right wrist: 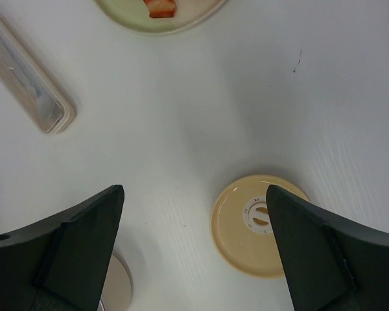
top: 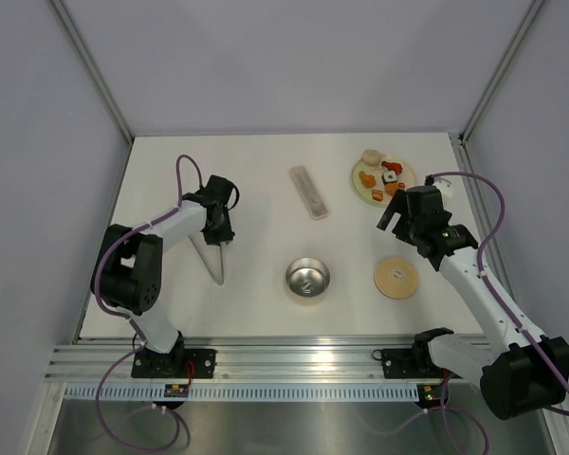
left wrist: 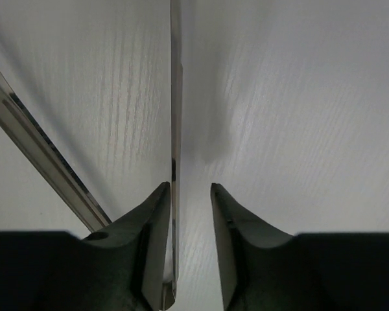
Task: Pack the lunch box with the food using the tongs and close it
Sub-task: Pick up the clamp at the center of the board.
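Your left gripper [left wrist: 189, 188] straddles one arm of the tongs [left wrist: 176, 97] on the table [left wrist: 298, 97], jaws narrowly apart; your right gripper [right wrist: 193, 191] hangs wide open near the tan lid [right wrist: 259, 223].

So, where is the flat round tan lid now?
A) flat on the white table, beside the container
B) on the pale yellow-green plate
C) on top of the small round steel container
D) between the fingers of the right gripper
A: the flat round tan lid lies on the white table, apart from the uncovered small round steel container, and the right gripper is open and holds nothing.
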`<state>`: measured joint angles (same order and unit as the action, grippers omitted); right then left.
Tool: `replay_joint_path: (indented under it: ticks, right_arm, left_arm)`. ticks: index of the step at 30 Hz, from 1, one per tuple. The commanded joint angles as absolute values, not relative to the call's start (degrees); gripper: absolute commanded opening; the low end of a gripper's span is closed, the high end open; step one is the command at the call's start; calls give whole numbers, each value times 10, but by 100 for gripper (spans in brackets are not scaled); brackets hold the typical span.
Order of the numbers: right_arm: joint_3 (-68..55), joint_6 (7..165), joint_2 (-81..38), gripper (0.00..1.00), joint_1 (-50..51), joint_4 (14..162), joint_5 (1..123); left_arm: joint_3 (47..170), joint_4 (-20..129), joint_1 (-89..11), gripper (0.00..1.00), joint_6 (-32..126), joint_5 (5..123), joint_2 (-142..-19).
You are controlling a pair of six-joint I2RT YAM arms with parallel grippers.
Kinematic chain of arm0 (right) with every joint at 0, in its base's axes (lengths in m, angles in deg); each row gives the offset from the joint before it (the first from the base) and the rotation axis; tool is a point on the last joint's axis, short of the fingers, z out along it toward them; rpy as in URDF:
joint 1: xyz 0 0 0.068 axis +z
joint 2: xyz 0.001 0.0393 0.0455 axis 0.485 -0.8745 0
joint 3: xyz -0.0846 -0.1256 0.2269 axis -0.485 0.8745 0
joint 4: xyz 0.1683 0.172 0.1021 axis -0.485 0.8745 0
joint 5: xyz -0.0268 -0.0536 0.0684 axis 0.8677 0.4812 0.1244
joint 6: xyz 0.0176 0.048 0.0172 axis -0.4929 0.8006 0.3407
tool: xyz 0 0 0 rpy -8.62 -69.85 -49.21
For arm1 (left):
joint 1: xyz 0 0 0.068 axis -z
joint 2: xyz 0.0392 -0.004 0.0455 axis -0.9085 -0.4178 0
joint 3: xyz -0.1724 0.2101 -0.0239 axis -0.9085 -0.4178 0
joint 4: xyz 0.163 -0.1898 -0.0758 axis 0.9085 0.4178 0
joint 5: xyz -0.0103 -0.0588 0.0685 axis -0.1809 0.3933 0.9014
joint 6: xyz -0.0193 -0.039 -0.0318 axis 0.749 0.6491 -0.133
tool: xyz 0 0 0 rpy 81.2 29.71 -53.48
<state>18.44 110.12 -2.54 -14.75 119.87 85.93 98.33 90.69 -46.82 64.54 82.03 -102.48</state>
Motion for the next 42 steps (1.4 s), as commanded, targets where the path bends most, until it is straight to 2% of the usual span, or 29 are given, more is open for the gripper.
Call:
replay_joint_path:
  ticks: [1,4,8,10,11,12,16,19,22,29,33,42]
  right_arm:
    - [180,1108,-32,100,-146,1188,852]
    - [175,1108,-35,99,-145,1191,852]
    - [180,1106,-32,99,-146,1191,851]
    - [181,1107,-30,99,-145,1192,851]
    - [182,1106,-29,100,-146,1192,850]
    - [184,1106,-27,99,-145,1192,850]
    - [188,1107,-20,100,-146,1193,850]
    - [190,1106,-14,99,-146,1195,850]
    - [191,1104,-7,100,-146,1197,853]
    - [168,1058,1,100,-148,1215,899]
    - [131,1047,-14,99,-166,1247,893]
    - [88,1104,-24,99,-201,1304,889]
  left_arm:
    - [999,882,-468,28,658,820,-1038]
    - [1001,886,-469,18,655,823,-1038]
    - [1001,890,-469,18,654,834,-1033]
    - [1001,889,-469,21,655,835,-1034]
    - [1001,890,-469,31,656,835,-1035]
    - [1001,890,-468,36,656,835,-1038]
    - [999,886,-468,38,657,832,-1049]
    - [1000,885,-468,25,656,828,-1051]
    - [1015,896,-469,1,650,830,-1044]
    - [1126,977,-451,0,623,823,-991]
    - [1220,1028,-391,0,629,817,-991]
    - [1450,1101,-228,0,680,813,-1103]
